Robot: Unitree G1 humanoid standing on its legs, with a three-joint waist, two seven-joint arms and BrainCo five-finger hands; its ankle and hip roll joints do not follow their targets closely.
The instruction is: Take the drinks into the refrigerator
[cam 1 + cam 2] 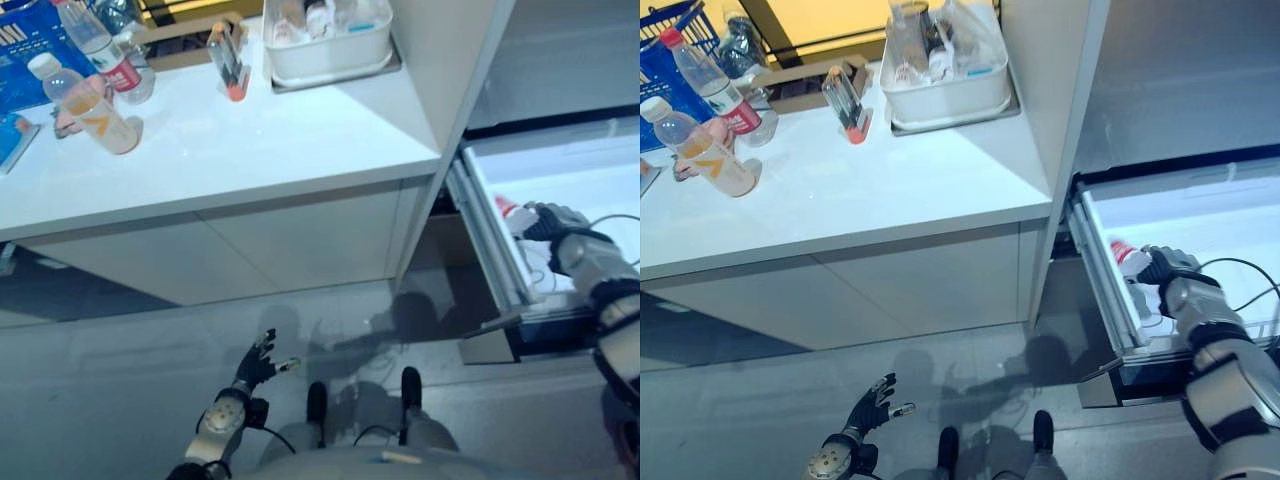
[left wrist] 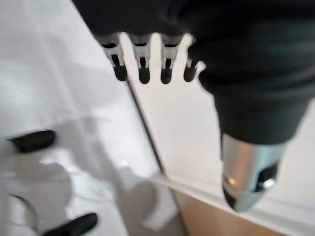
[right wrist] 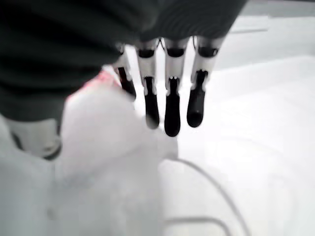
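refrigerator drawer (image 1: 1200,215): pulled out, white inside, low at the robot's right.
bottle (image 1: 1128,262): red cap, white body, inside the drawer near its front left wall, in the right robot hand.
right robot hand (image 1: 1168,272): reaching into the drawer, fingers (image 3: 171,110) partly closed, the bottle clasped between thumb and fingers.
left robot hand (image 1: 257,366): low over the floor, fingers spread, holding nothing.
tabletop (image 1: 250,140): white; carries 3 bottles (image 1: 95,105) at its left, a white tub (image 1: 330,45) with containers at the back.
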